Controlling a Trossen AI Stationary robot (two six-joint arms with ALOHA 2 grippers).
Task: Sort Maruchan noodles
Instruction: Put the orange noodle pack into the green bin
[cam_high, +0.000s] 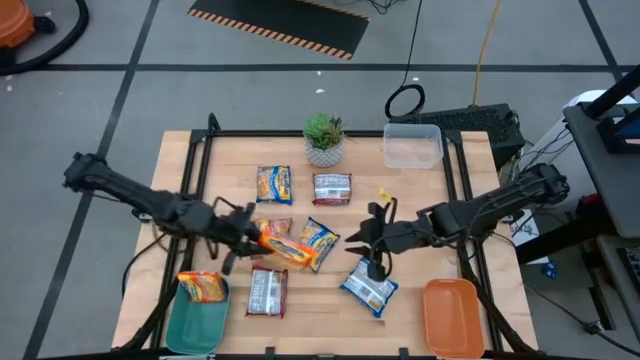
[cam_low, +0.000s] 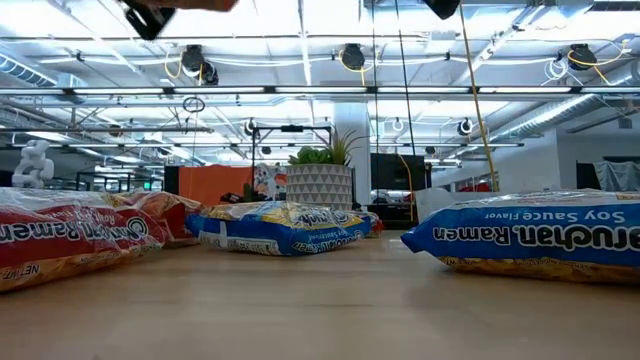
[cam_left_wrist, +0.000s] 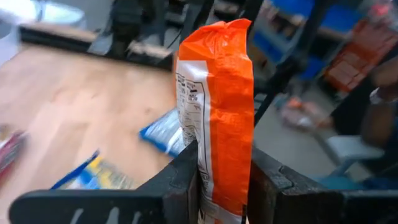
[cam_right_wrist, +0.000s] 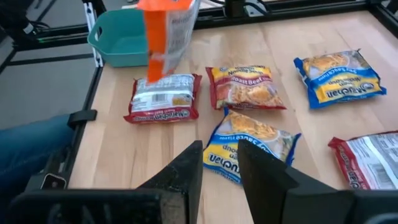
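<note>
Am seeing left gripper (cam_left_wrist: 222, 186) clamping orange packet (cam_left_wrist: 217, 106) above table (cam_high: 420, 200) centre, long axis running toward right arm; lower end hidden between fingers. Right gripper (cam_right_wrist: 221, 171) hovering slightly parted, holding nothing.

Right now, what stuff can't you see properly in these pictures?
- Orange packet in the left end effector: the left wrist view shows only its edge and back, so the flavour is unreadable.
- Blue packet: cut off by the low view's right edge.
- Teal tray: partly cut off by the high view's bottom edge.
- Right end effector: open, holding nothing.
</note>
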